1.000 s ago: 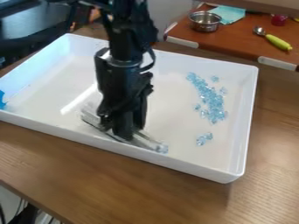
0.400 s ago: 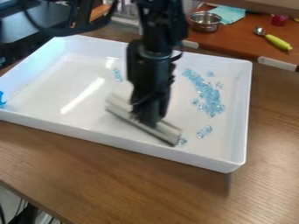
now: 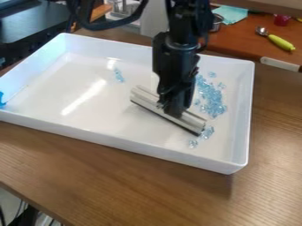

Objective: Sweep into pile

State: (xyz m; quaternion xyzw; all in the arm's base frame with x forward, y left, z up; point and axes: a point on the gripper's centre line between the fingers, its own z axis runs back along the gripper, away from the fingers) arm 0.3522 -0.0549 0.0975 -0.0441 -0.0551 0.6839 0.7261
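The black gripper [image 3: 171, 108] hangs over the right half of the white tray [image 3: 88, 137], holding a silver bar-shaped sweeping tool [image 3: 167, 111]. The bar lies at a slant, its lower right end beside a small clump of clear blue pieces [image 3: 207, 132]. A larger elongated pile of blue pieces [image 3: 211, 99] lies behind and to the right of the gripper, partly hidden by it. Toward the tray's back, left of the arm, is a small loose group of blue pieces [image 3: 118, 75].
Something bright blue [image 3: 2, 99] is at the tray's left edge. The tray stands on a wooden table [image 3: 118, 185]. Behind are a metal pot [image 3: 217, 22], a teal cloth [image 3: 230, 14] and a spoon with a yellow-green handle [image 3: 281, 43].
The gripper and its bar have moved right across the tray, bringing a few blue pieces close to the small front-right clump. The tray has shifted slightly.
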